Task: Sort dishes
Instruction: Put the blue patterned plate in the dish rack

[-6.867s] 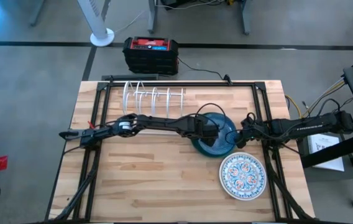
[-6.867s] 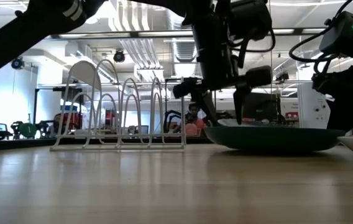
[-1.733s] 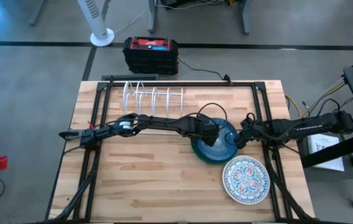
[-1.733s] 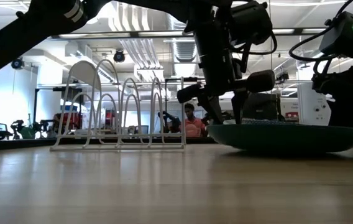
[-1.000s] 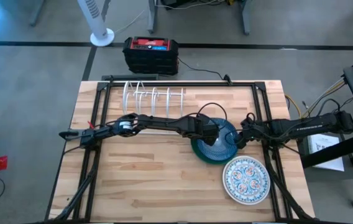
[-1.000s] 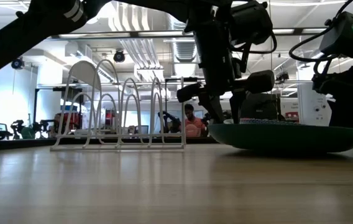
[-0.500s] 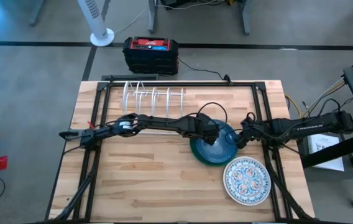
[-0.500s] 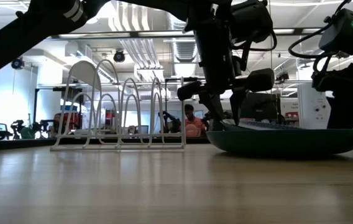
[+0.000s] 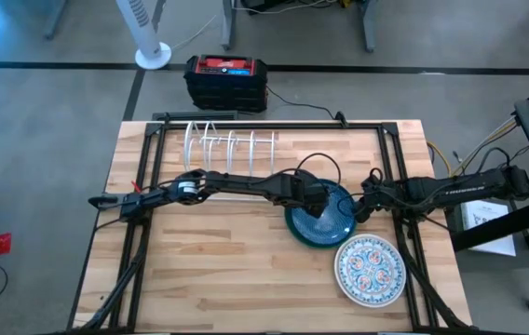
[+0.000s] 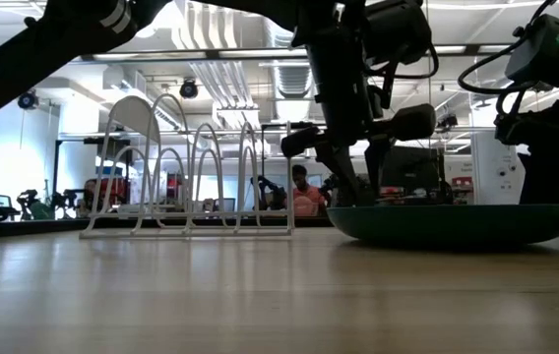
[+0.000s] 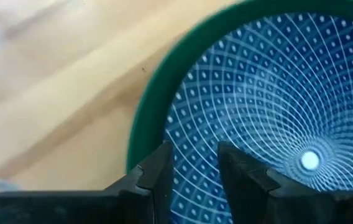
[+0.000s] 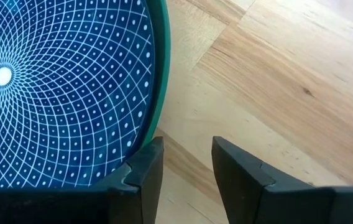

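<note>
Both our arms meet at the blue plate, with the rack not yet loaded.

On the wooden table (image 9: 218, 270) the white wire rack (image 9: 230, 145) stands empty at the far edge, only a small gap from the blue plate. The blue patterned plate (image 9: 325, 219) with its green rim lies flat right of centre, and the floral plate (image 9: 369, 269) lies just beside it, nearer the front right corner. Our left gripper (image 11: 192, 168) hangs over the blue plate's inner edge, fingers narrowly parted and holding nothing. Our right gripper (image 12: 183, 165) sits at the plate's opposite rim, also slightly parted and empty, over bare wood. We judge this the pick-up step: next one gripper must straddle the rim, close, and tilt the plate up for a rack slot.
</note>
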Tool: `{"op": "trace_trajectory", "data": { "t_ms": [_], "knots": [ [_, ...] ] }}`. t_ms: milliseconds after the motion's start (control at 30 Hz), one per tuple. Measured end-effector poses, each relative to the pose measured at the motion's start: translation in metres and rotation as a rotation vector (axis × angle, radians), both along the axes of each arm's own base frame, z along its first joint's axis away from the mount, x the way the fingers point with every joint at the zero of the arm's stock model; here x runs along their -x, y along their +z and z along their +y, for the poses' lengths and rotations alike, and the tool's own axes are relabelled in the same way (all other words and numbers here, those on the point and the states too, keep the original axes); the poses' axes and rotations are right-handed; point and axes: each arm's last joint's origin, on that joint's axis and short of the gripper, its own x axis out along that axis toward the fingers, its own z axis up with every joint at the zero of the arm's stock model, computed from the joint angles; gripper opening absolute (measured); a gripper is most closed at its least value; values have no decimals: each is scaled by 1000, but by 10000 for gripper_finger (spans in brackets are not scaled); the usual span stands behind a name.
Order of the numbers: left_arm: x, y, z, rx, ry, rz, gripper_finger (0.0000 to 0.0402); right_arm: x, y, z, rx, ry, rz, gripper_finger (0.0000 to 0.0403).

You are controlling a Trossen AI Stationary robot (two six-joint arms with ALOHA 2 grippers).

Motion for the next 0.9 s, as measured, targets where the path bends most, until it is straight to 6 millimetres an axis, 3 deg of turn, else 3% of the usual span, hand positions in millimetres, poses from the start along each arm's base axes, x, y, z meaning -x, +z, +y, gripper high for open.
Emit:
{"op": "trace_trajectory", "data": {
  "t_ms": [400, 900],
  "knots": [
    [1, -1, -2, 84, -16, 10, 119, 0, 0, 0, 4, 9, 4, 132],
    [8, -4, 4, 96, -54, 108, 206, 0, -1, 1, -25, 11, 4, 135]
  ]
}}
